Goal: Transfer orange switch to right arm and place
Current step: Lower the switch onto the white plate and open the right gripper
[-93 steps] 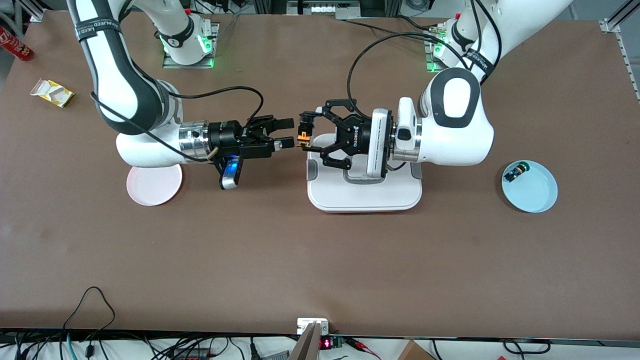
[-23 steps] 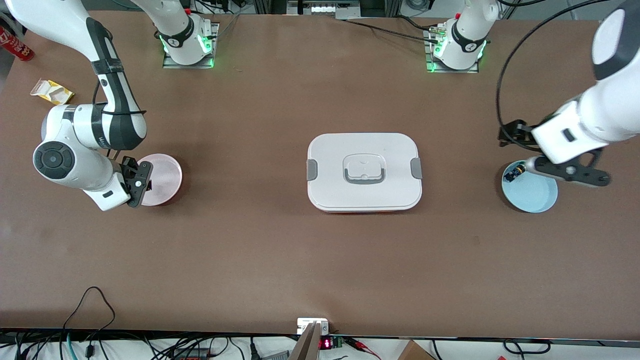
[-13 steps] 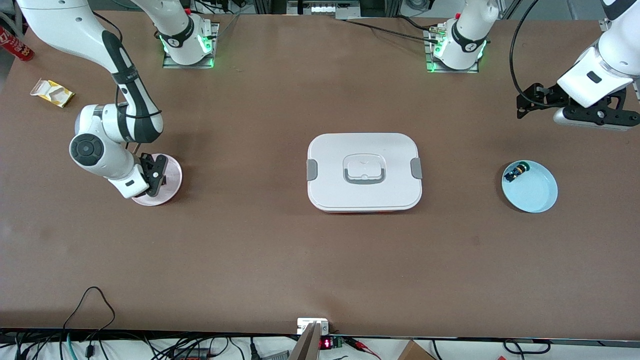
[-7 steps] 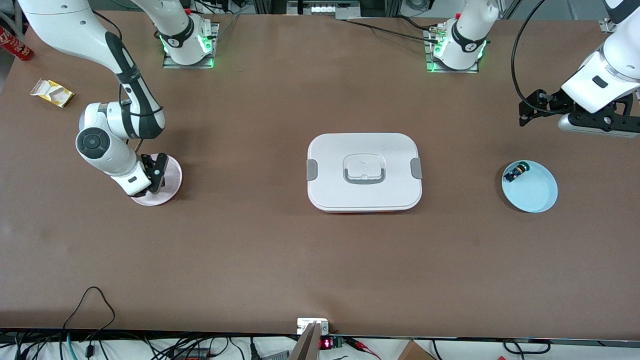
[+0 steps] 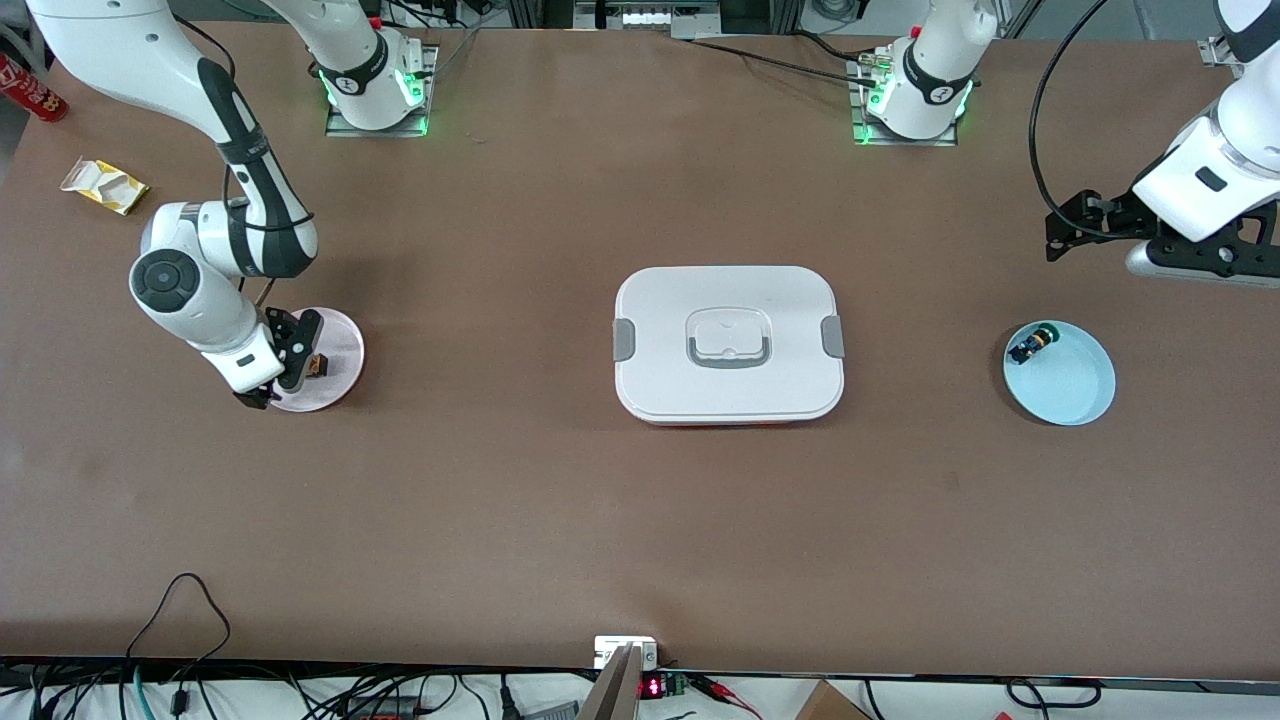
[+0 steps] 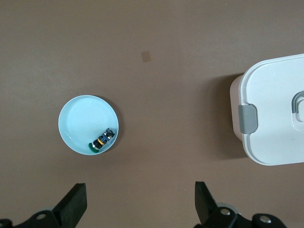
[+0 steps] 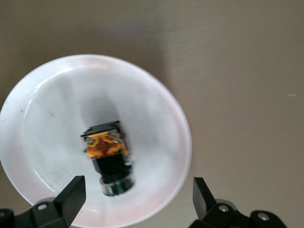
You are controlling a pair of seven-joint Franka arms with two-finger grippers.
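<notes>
One orange switch lies in the one pink dish, beneath the right gripper, whose fingers are spread apart and empty. The left gripper hangs spread and empty above the table near one blue dish holding a second switch. One white box sits between the dishes.

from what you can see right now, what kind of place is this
Most likely a robotics lab bench set up for two-arm handling trials. Two arm bases are bolted to a brown table, loose cables run along its near edge, and small parts sit in dishes, like the orange switch on the pink plate.
</notes>
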